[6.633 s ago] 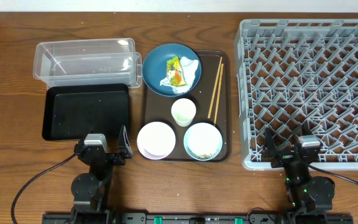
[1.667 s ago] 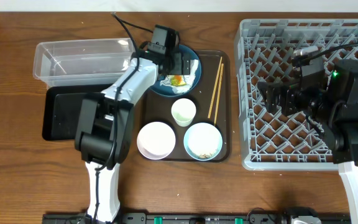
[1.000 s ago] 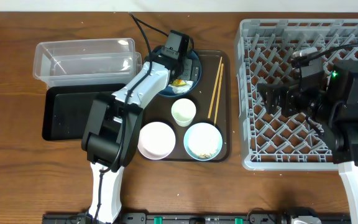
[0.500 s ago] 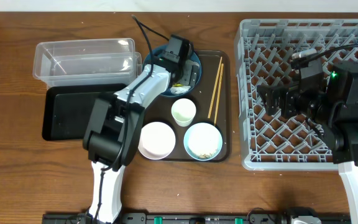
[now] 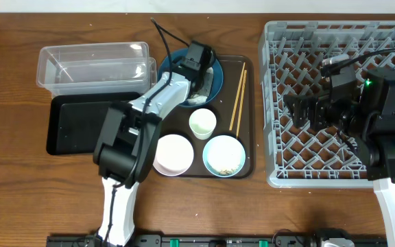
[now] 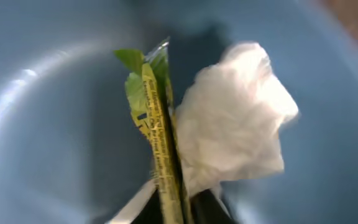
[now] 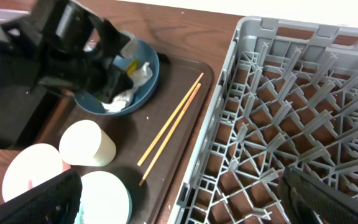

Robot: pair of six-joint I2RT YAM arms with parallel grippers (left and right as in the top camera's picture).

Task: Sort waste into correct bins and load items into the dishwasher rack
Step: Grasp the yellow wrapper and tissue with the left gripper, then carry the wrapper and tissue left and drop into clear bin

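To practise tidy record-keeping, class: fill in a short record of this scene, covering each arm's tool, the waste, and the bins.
Left tool: low over the dark blue round plate, at the waste; grip unclear
Right tool: open, above the large grey plastic rack
Waste: crumpled white tissue and yellow-green wrapper, on the plate
Bins: clear plastic tub and shallow black tray-bin, nothing seen inside
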